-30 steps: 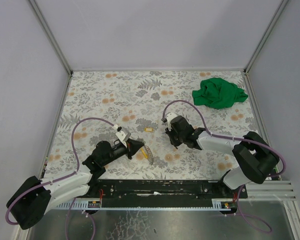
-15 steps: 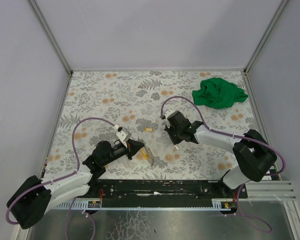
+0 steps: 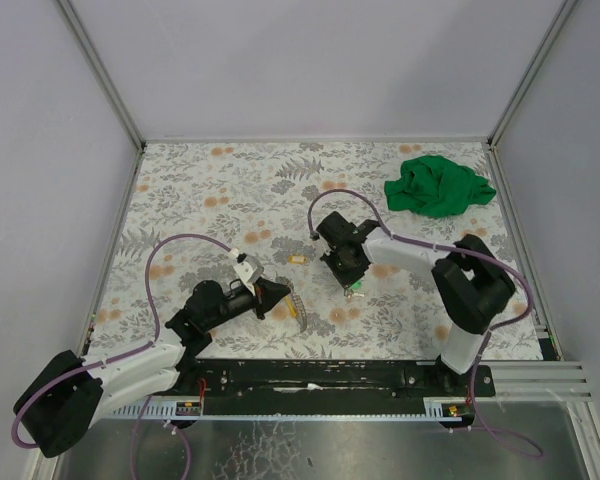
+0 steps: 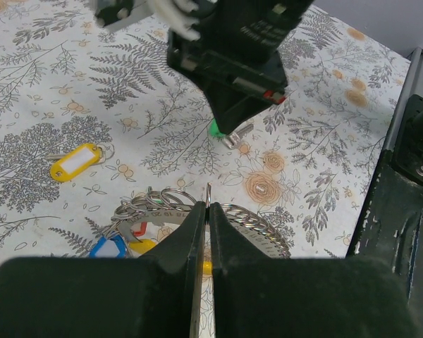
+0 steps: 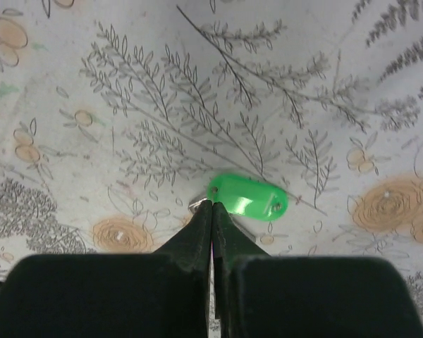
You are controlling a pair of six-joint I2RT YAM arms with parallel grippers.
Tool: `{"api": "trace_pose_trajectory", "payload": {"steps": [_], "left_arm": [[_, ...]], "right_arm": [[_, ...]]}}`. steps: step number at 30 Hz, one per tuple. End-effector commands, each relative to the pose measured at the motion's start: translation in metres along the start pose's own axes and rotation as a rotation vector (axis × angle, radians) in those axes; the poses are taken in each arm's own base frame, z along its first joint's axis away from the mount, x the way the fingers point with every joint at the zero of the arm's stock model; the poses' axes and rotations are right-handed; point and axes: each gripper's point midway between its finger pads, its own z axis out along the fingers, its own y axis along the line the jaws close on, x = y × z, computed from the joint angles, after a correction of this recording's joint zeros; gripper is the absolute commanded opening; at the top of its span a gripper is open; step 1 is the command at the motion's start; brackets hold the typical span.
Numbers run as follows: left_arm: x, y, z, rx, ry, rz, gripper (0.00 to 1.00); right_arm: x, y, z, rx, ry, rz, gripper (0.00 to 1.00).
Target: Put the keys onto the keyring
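Grey fern and orange blossom print covers the flat worktop [image 3: 180, 190], with a crumpled green cloth [image 3: 438, 185] at its far right corner. The left hand [image 4: 206, 211] has its dark, wedge-shaped fingers pressed together on a thin wire of the keyring [image 4: 257, 224], a silvery coiled loop carrying red, blue and yellow plastic tags. Only this wrist view shows the red and blue tags; from above the keyring [image 3: 295, 308] is a small grey arc. The right hand [image 5: 211, 208] is pinched shut at the holed end of the green key [image 5: 248, 197], a glossy oval tag lying on the worktop. The yellow key [image 4: 75, 160] lies apart, between the two arms.
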Motion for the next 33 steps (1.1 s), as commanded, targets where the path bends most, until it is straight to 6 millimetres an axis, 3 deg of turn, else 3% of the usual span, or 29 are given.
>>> {"api": "trace_pose_trajectory", "payload": {"steps": [1,7,15,20,27,33], "left_arm": [[-0.027,-0.006,0.006,0.032,-0.073,0.039,0.00],[-0.027,-0.007,0.006,0.037,-0.069,0.040,0.00],[-0.027,-0.006,0.006,0.034,-0.072,0.039,0.00],[-0.027,-0.007,0.006,0.037,-0.074,0.039,0.00],[-0.027,-0.008,0.006,0.041,-0.078,0.038,0.00],[-0.028,-0.008,0.006,0.043,-0.082,0.037,0.00]], "right_arm": [[-0.007,0.008,0.005,-0.025,0.083,-0.057,0.03],[-0.022,0.011,0.014,-0.005,0.101,-0.087,0.12],[-0.045,0.015,-0.011,-0.017,-0.084,-0.098,0.27],[-0.048,0.014,-0.024,-0.003,-0.237,-0.121,0.28],[-0.042,0.013,-0.017,0.025,-0.436,-0.156,0.28],[-0.046,0.019,-0.029,0.013,-0.679,-0.193,0.28]]}}
